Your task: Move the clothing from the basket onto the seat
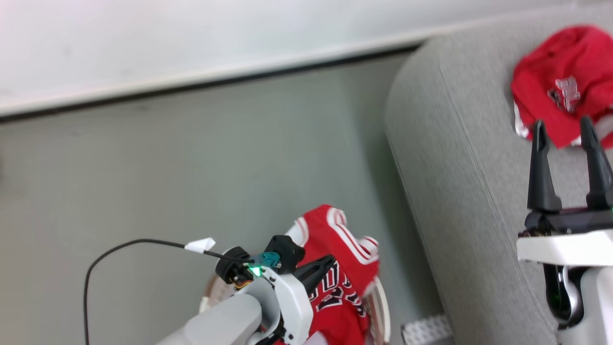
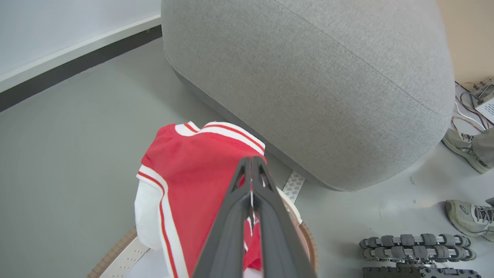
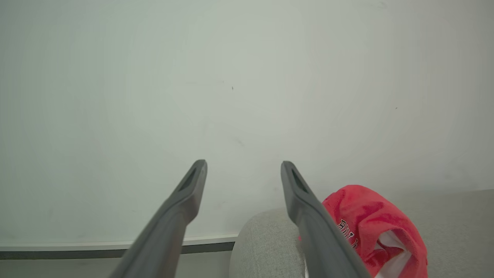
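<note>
**Op:** L gripper (image 2: 251, 162), what's it doing?

**Spotter:** Your L gripper's clamped tight, fingers pressed together on a red jersey (image 2: 193, 173). The cloth drapes off both sides of the fingers, hanging above the basket (image 2: 112, 255). The basket sits on the floor (image 1: 191, 167), just beside the seat (image 2: 308, 77).

**Op:** And the R side?

**Spotter:** Your R gripper (image 1: 562, 127) is spread wide w/ nothing in it, held over the seat, fingers aimed at the wall. A 2nd jersey (image 1: 570, 62) lies bunched on the seat near the tips. Can't tell if they touch it.

**Op:** Anything else near you?

**Spotter:** Someone's shoes (image 2: 463, 144) are on the floor past the seat, per your L wrist cam.
</note>
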`<state>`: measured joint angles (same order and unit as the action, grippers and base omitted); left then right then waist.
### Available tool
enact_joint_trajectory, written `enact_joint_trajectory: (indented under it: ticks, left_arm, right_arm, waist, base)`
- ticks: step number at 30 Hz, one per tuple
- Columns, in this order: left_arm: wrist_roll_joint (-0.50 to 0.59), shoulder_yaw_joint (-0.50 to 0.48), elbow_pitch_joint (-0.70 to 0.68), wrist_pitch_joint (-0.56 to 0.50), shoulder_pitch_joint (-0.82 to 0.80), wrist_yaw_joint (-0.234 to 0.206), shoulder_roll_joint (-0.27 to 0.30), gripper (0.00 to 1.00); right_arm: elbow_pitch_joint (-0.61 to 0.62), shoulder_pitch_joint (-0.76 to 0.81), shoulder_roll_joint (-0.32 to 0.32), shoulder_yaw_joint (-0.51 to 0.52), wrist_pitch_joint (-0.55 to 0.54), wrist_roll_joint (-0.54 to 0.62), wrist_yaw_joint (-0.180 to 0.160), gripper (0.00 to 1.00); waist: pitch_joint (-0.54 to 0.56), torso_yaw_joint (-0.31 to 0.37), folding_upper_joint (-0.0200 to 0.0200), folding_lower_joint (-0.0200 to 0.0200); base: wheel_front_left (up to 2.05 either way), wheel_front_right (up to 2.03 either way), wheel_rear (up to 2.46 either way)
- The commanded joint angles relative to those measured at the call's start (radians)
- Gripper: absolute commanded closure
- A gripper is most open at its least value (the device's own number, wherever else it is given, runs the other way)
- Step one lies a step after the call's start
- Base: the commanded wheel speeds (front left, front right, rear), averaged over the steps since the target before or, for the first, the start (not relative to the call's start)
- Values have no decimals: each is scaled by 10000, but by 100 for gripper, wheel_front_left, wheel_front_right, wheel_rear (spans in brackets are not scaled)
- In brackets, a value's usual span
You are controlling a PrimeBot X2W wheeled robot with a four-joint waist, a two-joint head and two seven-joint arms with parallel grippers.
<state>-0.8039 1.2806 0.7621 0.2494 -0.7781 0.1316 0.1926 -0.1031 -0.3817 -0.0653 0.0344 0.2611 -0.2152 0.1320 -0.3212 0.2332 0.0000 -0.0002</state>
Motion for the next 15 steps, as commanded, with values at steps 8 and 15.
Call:
enact_joint_trajectory:
  ticks: [8, 15]
  left_arm:
    - [-56, -588, -446, 144, 195, -10, -25, 100]
    - [417, -1337, -1067, 147, 686, -10, 166, 66]
  right_arm:
    - [-409, 725, -306, -83, 26, -350, -24, 0]
    - [-589, 1135, -482, -68, 26, -565, -24, 0]
  waist:
    - [1561, -872, 0, 2]
    - [2160, -1171, 0, 2]
  base:
    - [0, 0, 0]
    - [0, 0, 0]
